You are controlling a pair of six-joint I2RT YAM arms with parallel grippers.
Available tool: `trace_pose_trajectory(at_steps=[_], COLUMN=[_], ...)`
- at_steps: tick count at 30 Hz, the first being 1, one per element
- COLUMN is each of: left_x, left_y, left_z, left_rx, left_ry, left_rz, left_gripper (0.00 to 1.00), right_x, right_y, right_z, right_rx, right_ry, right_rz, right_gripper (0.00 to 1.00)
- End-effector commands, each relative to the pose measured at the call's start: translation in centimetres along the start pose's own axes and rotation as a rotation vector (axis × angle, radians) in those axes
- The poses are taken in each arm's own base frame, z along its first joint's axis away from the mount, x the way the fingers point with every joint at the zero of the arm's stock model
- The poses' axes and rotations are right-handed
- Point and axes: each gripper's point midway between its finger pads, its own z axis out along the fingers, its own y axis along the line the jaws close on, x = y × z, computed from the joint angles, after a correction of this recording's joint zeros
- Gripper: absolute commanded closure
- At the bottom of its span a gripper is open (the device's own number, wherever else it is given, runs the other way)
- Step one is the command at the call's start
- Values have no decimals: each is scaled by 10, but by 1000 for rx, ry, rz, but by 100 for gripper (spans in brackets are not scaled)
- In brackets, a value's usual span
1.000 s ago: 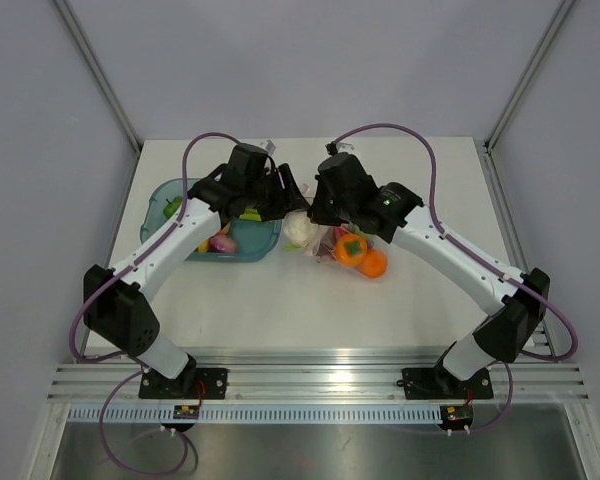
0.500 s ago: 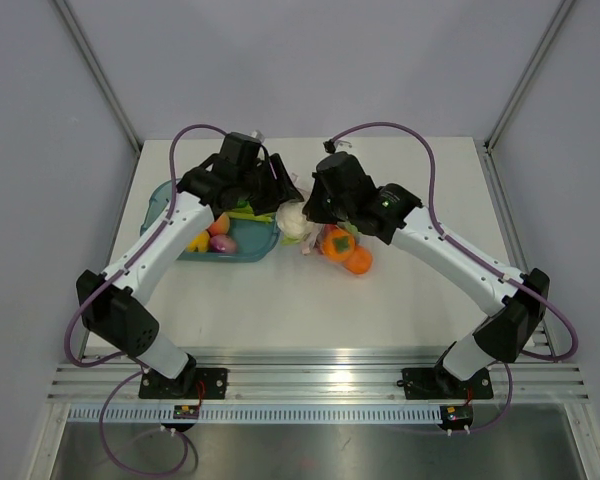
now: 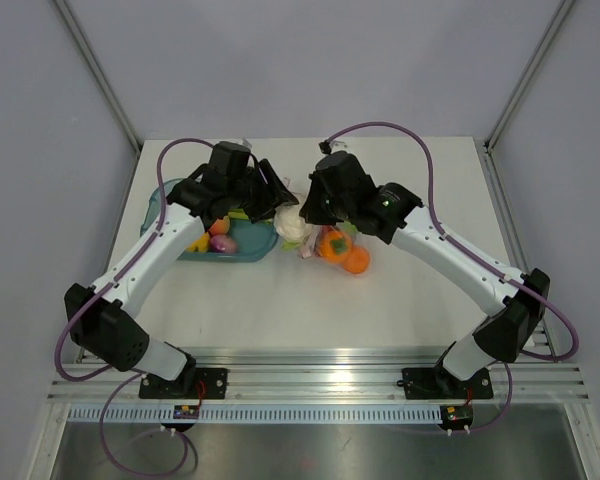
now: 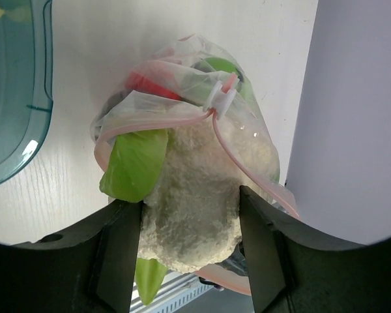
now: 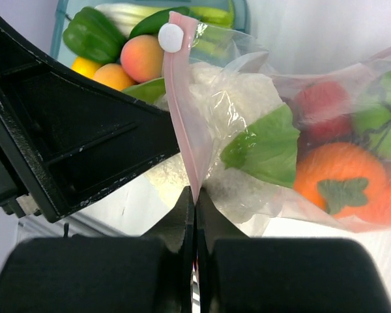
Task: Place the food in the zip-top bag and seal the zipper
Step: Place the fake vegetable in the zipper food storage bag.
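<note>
My left gripper [image 4: 190, 203] is shut on the white cauliflower [image 4: 195, 189], its green leaf [image 4: 133, 163] sticking out to the side. The cauliflower sits in the mouth of the clear zip-top bag [image 4: 182, 78], with the pink zipper [image 4: 242, 166] and its white slider [image 4: 220, 98] draped over it. My right gripper [image 5: 194, 195] is shut on the pink zipper [image 5: 182, 104] and holds it upright. Inside the bag lie an orange fruit [image 5: 339, 176], a red piece and green pieces. From above, the two grippers meet at the cauliflower [image 3: 293, 224], with the bag [image 3: 338, 248] to its right.
The teal tray [image 3: 164, 196] lies left of the bag under the left arm. It holds a green pepper [image 5: 91, 36], a peach [image 5: 142, 57] and yellow pieces. The enclosure's walls stand close behind both grippers.
The bag and the right gripper have shifted a little left. The left arm has swung its elbow leftward while holding the cauliflower at the bag's mouth.
</note>
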Motion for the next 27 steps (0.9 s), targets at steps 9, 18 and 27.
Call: trace_pose_trajectory(at_steps=[9,18,27], left_x=[-31,-28,-31], left_y=[-34,-24,8], left_z=[-9,3,-14], left_rx=[68,27,-157], left_ry=[-258,-275,-400], left_rz=[-11,18,-23], left_gripper=[64,64,64], right_x=[3,4,12], right_y=[58,51,-16], right_z=[-26,-20,-6], right_rx=[-276,-239,21], right_ry=[80,76,26], right_rz=[45,58,53], right_gripper=[100,100,100])
